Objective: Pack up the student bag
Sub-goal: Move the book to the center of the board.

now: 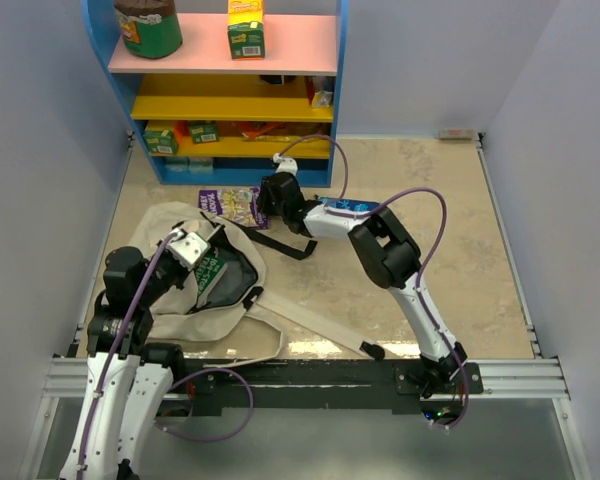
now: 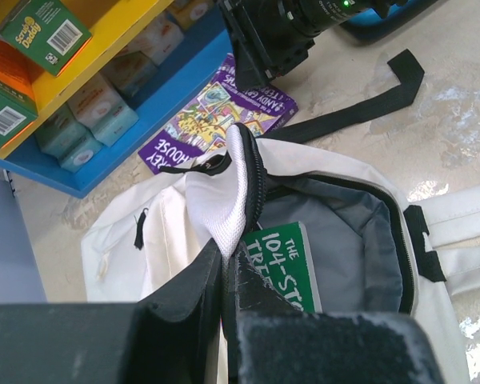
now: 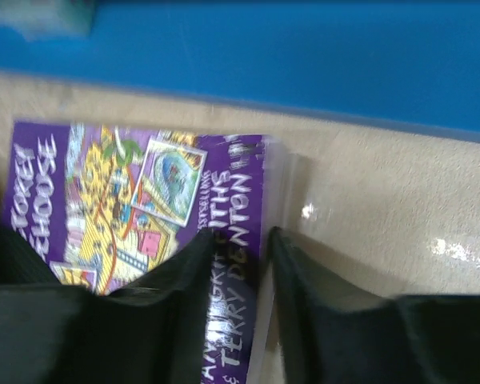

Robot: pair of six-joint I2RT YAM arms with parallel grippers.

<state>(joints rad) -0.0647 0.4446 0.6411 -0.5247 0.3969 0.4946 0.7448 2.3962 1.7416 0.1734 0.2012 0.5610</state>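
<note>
While left claw point(image 2: 228, 260) clamps student bag point(image 2: 120, 240) | right claw point(image 3: 264, 240) straddles book point(image 3: 128, 192) edge — grip unclear

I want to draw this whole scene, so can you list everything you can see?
bag: one, cream, left side, open
green book: one, green, inside the bag
purple book: one, purple, flat before the shelf
pencil case: one, blue, right of the purple book
shelf: one, blue with pink and yellow boards, far side
jar: one, brown and green, top board
carton: one, yellow and green, top board
boxes: several, green, lower boards
left gripper: one, black, pinching the bag's rim
right gripper: one, black, at the purple book's edge
</note>
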